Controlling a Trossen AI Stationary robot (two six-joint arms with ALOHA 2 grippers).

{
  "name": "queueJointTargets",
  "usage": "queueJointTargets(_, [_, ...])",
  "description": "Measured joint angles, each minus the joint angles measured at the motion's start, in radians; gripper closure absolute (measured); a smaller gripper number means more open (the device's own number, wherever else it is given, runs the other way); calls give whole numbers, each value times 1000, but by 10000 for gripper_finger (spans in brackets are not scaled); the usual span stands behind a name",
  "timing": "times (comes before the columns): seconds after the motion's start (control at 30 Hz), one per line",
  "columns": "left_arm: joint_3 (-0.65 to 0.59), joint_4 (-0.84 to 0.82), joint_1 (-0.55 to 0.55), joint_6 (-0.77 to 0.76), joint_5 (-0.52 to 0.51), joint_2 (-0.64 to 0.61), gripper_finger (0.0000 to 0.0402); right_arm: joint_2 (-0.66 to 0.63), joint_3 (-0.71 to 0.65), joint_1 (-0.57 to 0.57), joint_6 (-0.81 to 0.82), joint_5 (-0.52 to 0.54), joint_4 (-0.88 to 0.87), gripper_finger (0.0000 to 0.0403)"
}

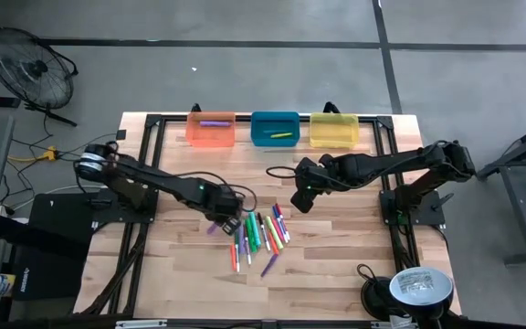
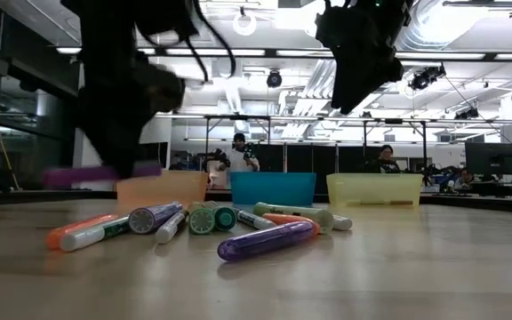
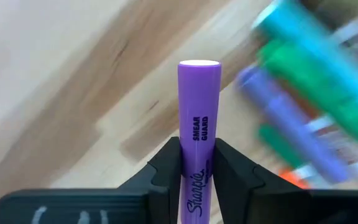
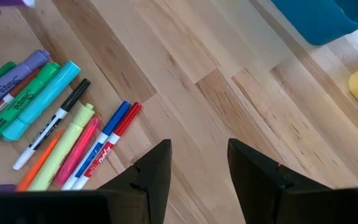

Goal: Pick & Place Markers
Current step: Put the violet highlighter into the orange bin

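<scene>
A heap of markers in purple, green, orange, blue and pink lies flat on the wooden table. My left gripper hovers at the heap's left edge, shut on a purple marker. That same purple marker shows raised above the table in the low view. My right gripper is open and above bare wood, to the right of the heap and touching nothing. One purple marker lies in the orange bin. A yellow one lies in the blue bin. My left gripper pinches the purple marker's barrel between its two fingers, one on each side. The fingers lie across the barrel. The marker is lifted clear of the table and held about level, with its flat end sticking out past the fingertips.
Three translucent bins stand in a row along the far edge: orange, blue and a yellow bin. A lone purple marker lies nearest the near edge. Bare wood spreads right of the heap. People stand in the room beyond the table.
</scene>
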Motion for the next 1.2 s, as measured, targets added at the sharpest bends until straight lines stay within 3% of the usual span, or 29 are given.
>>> queueJointTargets(0.37, [3, 14, 0, 158, -216, -298, 333, 0, 0, 13, 4, 49, -17, 258])
queueJointTargets(0.63, [7, 296, 1, 429, -246, -455, 333, 0, 0, 20, 3, 57, -6, 258])
queueJointTargets(0.73, [9, 410, 1, 500, -264, -484, 333, 0, 0, 20, 3, 67, 1, 258])
queueJointTargets(1.2, [6, 421, 2, 554, -377, -562, 333, 0, 0, 20, -22, 72, 16, 257])
